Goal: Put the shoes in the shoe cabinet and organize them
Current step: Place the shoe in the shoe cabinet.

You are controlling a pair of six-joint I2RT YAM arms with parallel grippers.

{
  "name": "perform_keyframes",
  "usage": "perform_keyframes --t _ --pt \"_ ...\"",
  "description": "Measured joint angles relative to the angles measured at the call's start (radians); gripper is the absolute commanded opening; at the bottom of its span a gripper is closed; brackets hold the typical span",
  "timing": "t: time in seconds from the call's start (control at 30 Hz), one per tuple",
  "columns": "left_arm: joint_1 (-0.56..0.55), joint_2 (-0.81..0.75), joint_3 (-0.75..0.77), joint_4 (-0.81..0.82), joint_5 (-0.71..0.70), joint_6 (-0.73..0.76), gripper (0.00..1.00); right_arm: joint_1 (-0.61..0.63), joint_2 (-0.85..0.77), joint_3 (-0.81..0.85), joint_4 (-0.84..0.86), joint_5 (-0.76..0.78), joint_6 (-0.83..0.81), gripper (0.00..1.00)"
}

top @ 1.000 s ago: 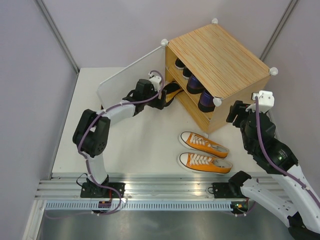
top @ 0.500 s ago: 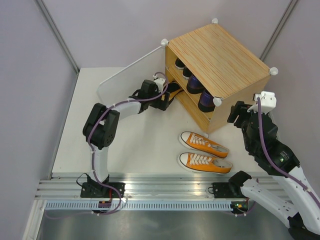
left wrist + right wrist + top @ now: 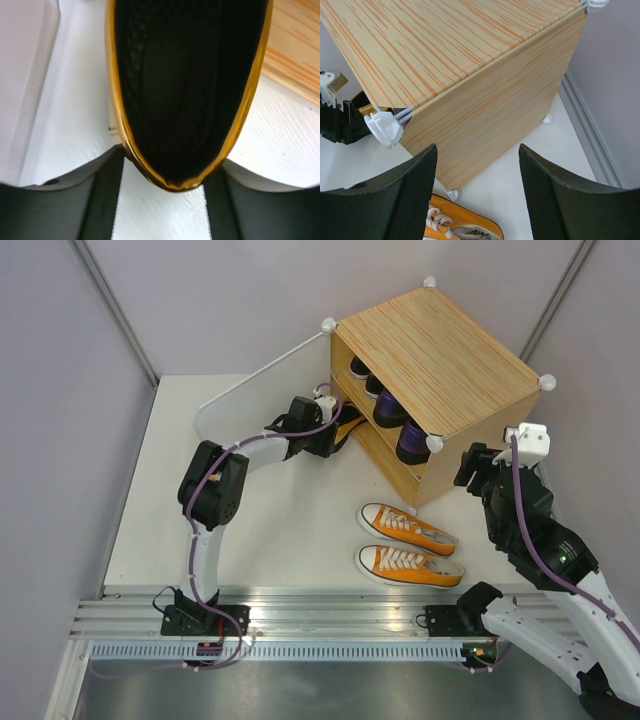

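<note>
Closer to the shoe cabinet (image 3: 440, 350) now, the left tool (image 3: 170, 165) hugs the gold pump (image 3: 180, 90) heel at the lower opening, grip unclear; the right tool (image 3: 477, 155) gapes empty. Pump seems stiff, slick, light: pinch heel sides.

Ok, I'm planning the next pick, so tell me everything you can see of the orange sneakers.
The orange sneakers are a pair with canvas-looking orange uppers, white laces and white soles. They sit upright, side by side, on the white table just on the near side of the shoe cabinet, outside it, toes apparently pointing left in the top view. Nothing but the table touches them.
</note>
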Motion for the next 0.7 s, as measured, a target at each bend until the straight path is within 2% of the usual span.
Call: perform_keyframes --t 0.07,0.17,0.33,0.4,0.43,0.47,0.57,0.7 --pt "0.000 0.000 0.000 -0.024 0.000 0.011 0.47 0.004 0.003 0.000 0.000 0.004 -0.001 0.71" --pt "0.000 0.000 0.000 -0.051 0.000 0.018 0.40 0.008 0.004 0.000 0.000 0.012 -0.002 0.71" --pt "0.000 0.000 0.014 -0.079 0.000 0.021 0.39 0.010 0.004 0.000 0.000 0.019 -0.004 0.71" --pt "0.000 0.000 0.028 -0.095 -0.001 0.022 0.53 0.010 0.003 0.000 0.000 0.021 -0.004 0.71" --pt "0.000 0.000 0.037 -0.097 -0.001 0.025 0.63 0.010 0.003 0.000 0.000 0.021 -0.005 0.71" --pt "0.000 0.000 0.045 -0.097 -0.002 0.029 0.79 0.010 0.003 0.000 0.000 0.022 -0.007 0.71" --pt "0.000 0.000 0.069 -0.074 -0.004 0.033 0.90 0.014 0.001 0.000 0.000 0.024 -0.008 0.71" --pt "0.000 0.000 0.072 -0.054 -0.005 0.034 0.91 0.019 -0.003 0.000 0.001 0.026 -0.010 0.71"
